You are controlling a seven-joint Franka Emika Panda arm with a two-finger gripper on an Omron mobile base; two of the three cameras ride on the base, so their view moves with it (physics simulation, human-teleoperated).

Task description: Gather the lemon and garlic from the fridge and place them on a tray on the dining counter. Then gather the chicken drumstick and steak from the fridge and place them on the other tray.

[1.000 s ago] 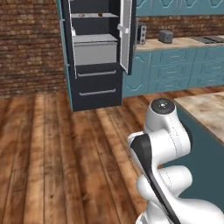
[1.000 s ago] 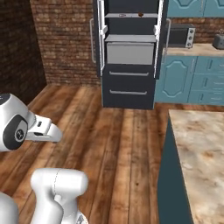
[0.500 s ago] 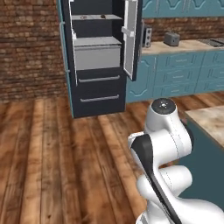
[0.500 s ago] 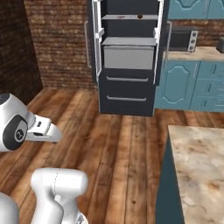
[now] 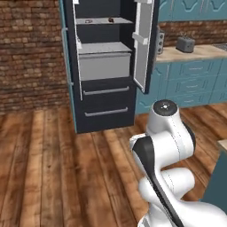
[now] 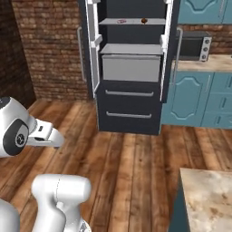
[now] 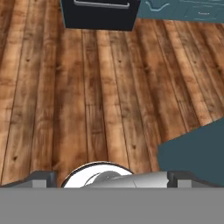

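The fridge (image 5: 106, 106) (image 6: 129, 108) stands ahead with both upper doors swung open. On its upper shelf lie the flat pinkish steak (image 5: 88, 21) (image 6: 121, 21) and a small brown piece, apparently the chicken drumstick (image 5: 111, 19) (image 6: 144, 20). A corner of the dining counter (image 6: 208, 199) shows at the lower right, its teal base (image 7: 197, 148) near the hand. My gripper (image 7: 113, 179) hangs over the wooden floor, open, with nothing held between its fingertips (image 7: 43, 177). The lemon, garlic and trays are out of view.
Teal cabinets run to the right of the fridge, carrying a toaster (image 5: 185, 44) and a microwave (image 6: 192, 45). The fridge's open right door (image 5: 144, 44) juts out toward me. A brick wall (image 5: 31, 53) is at the left. Wooden floor lies between me and the fridge.
The whole picture has shifted: the base has driven closer to the fridge, which now looks larger and more central. The gripper stays open.
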